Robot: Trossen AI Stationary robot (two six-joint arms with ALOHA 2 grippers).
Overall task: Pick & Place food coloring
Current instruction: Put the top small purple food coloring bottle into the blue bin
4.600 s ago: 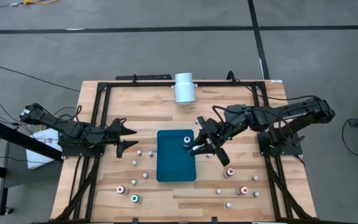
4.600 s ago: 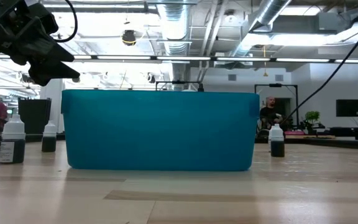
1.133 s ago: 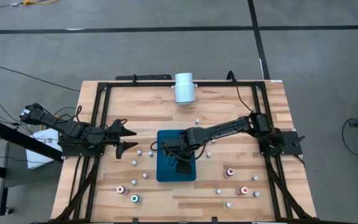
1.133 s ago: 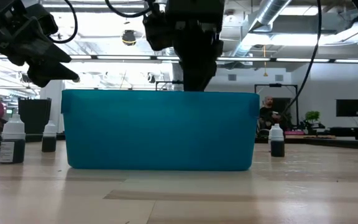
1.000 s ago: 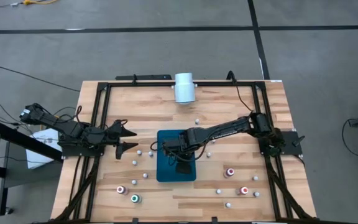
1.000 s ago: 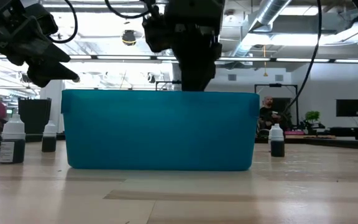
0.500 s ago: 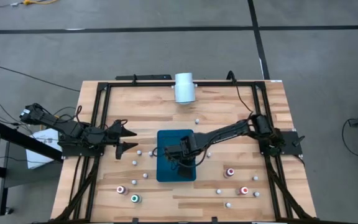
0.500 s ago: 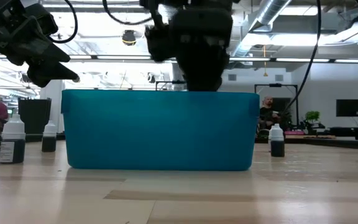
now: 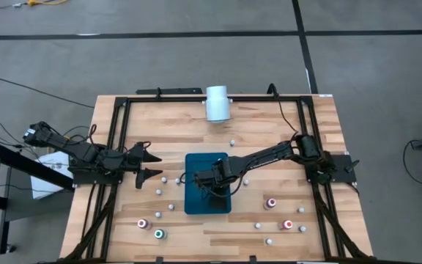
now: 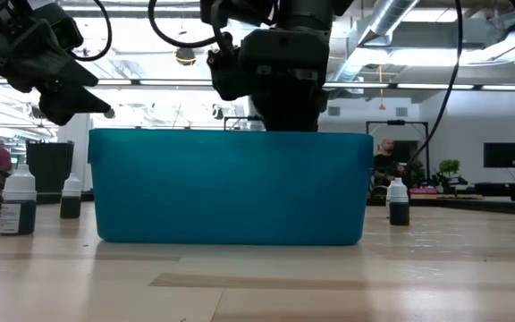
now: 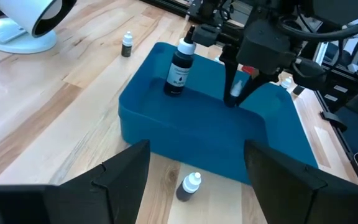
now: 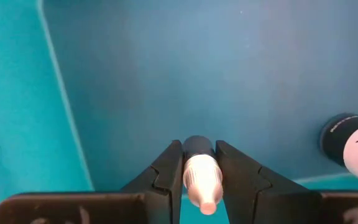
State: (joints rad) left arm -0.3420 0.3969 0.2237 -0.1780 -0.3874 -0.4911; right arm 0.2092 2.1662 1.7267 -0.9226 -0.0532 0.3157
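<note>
Food coloring placement is nearly done: your right gripper has carried a bottle down inside the teal tray, fingers still clamped on it beside one already standing. Left gripper waits, spread wide.

We look straight down on the whole surface from overhead; from surface height, level at the teal tray, close. The left wrist camera sees that tray obliquely; the right wrist looks into it very near.
</note>
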